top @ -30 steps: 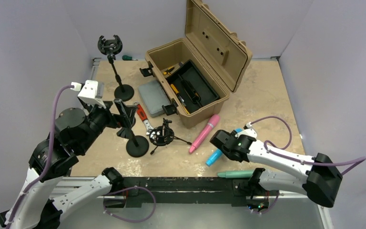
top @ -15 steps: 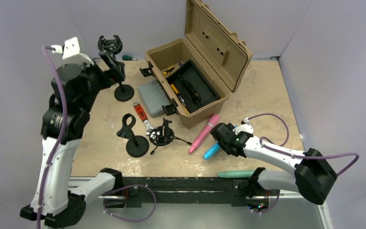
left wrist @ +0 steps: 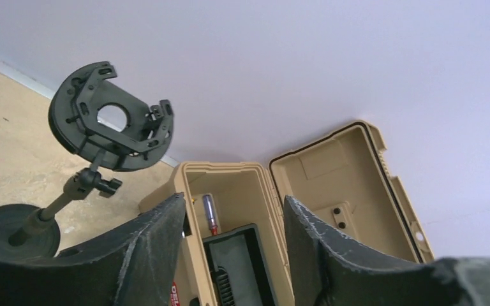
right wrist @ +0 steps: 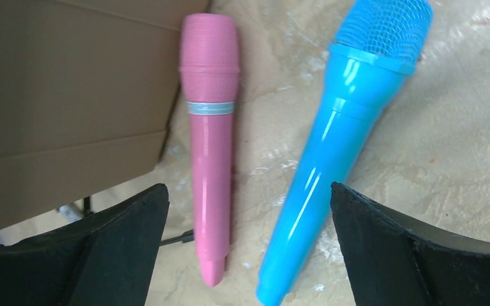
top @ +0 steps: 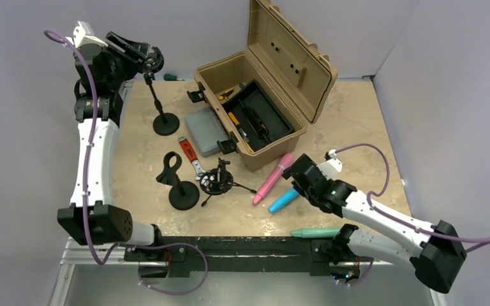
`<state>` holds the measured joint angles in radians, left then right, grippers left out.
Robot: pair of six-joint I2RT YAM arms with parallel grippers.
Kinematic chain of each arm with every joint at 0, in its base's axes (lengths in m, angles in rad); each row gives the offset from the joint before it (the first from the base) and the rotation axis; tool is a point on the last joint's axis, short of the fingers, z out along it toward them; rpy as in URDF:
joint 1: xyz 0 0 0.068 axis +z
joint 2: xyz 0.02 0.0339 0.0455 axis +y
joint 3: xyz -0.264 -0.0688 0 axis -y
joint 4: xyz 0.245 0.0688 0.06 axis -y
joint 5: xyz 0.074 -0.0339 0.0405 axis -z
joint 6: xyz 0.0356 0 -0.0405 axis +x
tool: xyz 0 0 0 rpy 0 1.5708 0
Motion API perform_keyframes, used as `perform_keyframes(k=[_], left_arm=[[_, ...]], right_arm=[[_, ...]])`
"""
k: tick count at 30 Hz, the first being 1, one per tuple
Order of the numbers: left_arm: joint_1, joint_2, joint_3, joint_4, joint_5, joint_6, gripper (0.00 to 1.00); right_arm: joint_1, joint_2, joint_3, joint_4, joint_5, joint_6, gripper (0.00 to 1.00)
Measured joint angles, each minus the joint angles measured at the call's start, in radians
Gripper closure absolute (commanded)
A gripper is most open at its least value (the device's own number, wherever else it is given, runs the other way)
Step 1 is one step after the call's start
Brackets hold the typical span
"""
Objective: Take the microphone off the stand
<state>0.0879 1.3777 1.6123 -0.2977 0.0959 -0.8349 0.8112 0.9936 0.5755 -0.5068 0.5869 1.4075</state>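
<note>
The tall stand's ring holder (left wrist: 111,118) holds nothing, and its round base (top: 165,123) sits at the back left. My left gripper (left wrist: 233,201) is raised beside that holder (top: 148,60), its fingers apart with nothing between them. A blue microphone (right wrist: 338,159) and a pink microphone (right wrist: 209,146) lie side by side on the table. My right gripper (right wrist: 247,188) hovers open just above their handle ends, touching neither. From above, the blue microphone (top: 285,199) lies right of the pink one (top: 274,177), under the right gripper (top: 296,172).
A short stand (top: 177,185) with an empty clip and a tripod shock mount (top: 217,180) stand mid-table. An open tan toolbox (top: 255,95) sits behind, with a grey pad (top: 205,129) and a red-handled wrench (top: 191,156) beside it. A teal microphone (top: 316,232) lies at the near edge.
My left arm swung up from the short stand to the tall stand's holder, and its jaws narrowed. My right gripper opened over the blue microphone, which now lies free on the table.
</note>
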Motion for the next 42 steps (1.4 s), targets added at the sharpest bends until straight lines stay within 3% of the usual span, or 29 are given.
perform_keyframes(k=[8,15,22,42], left_arm=[[0.073,0.049,-0.123,0.064,0.073,-0.054,0.46],[0.078,0.106,-0.122,0.034,0.042,0.208,0.51],[0.078,0.195,-0.122,0.033,0.044,0.339,0.56],[0.103,0.263,-0.080,0.053,0.035,0.299,0.49]], right_arm=[[0.000,-0.213,0.000,0.045,0.002,-0.137,0.06],[0.000,-0.290,0.000,0.060,0.006,-0.204,0.06],[0.000,-0.299,-0.003,0.067,0.007,-0.238,0.06],[0.000,-0.272,-0.003,0.071,0.024,-0.256,0.04]])
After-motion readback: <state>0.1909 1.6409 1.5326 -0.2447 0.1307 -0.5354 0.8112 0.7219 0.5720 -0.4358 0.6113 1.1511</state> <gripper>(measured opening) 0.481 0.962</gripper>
